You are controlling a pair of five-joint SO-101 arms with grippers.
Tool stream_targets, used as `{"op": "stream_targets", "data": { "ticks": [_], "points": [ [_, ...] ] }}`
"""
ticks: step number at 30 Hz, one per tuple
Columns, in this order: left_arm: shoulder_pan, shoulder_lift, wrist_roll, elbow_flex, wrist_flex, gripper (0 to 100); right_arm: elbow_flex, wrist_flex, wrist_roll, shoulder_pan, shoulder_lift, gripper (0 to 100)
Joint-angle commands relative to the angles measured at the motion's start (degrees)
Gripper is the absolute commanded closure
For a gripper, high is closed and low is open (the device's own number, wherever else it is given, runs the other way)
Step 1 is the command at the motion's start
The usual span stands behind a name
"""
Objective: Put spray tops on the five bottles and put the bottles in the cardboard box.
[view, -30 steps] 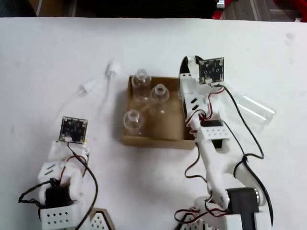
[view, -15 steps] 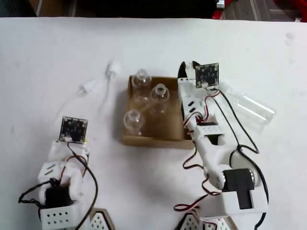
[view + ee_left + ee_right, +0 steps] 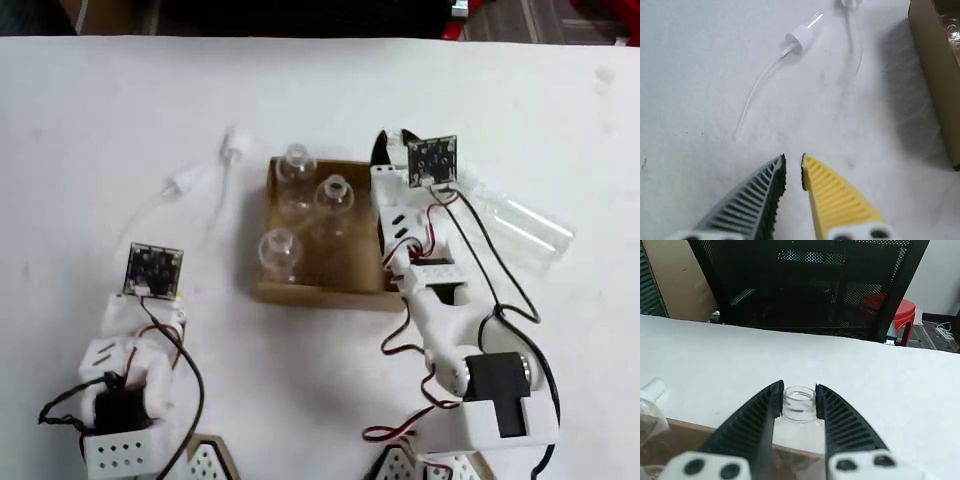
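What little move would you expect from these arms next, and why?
Probably the right tool should set its bottle down in the cardboard box, while the left tool stays still. The bottle clamped in the right tool by the cardboard box has a bare, open neck, but so do the ones already standing in the box.

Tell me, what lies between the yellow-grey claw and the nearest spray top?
Bare table, plus the thin tube of the spray top; left wrist view.

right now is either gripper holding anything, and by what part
The right gripper holds a bottle by its threaded neck, just under the open mouth. The left gripper holds nothing.
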Motion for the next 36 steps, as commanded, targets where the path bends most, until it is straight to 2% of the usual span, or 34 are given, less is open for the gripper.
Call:
{"op": "stream_targets", "data": {
  "ticks": [1, 7, 13, 22, 25, 29, 32, 36],
  "points": [
    [0.8, -0.1, -0.5, 0.0, 0.0, 94, 0.9, -0.2, 1.7, -0.3, -0.7, 97.1],
    [0.8, -0.1, -0.5, 0.0, -0.1, 94, 2.6, -0.3, 5.6, -0.8, -0.7, 82.4],
    [0.9, -0.1, -0.5, 0.0, -0.2, 94, 2.8, -0.3, 5.7, -1.3, -0.8, 84.8],
    [0.9, -0.1, -0.5, 0.0, -0.2, 94, 4.7, 0.5, 5.5, -0.9, -8.9, 85.4],
    [0.9, -0.1, -0.5, 0.0, -0.2, 94, 1.9, 6.9, 0.9, 0.4, -11.2, 85.1],
    [0.9, -0.1, -0.5, 0.0, -0.2, 94, -8.5, 27.1, -6.5, 3.1, -12.2, 85.0],
    [0.9, -0.1, -0.5, 0.0, -0.2, 94, -15.9, 39.9, -8.0, 3.6, -12.0, 85.0],
    [0.9, -0.1, -0.5, 0.0, -0.2, 94, -19.5, 45.4, -8.1, 2.5, -12.0, 85.0]
  ]
}}
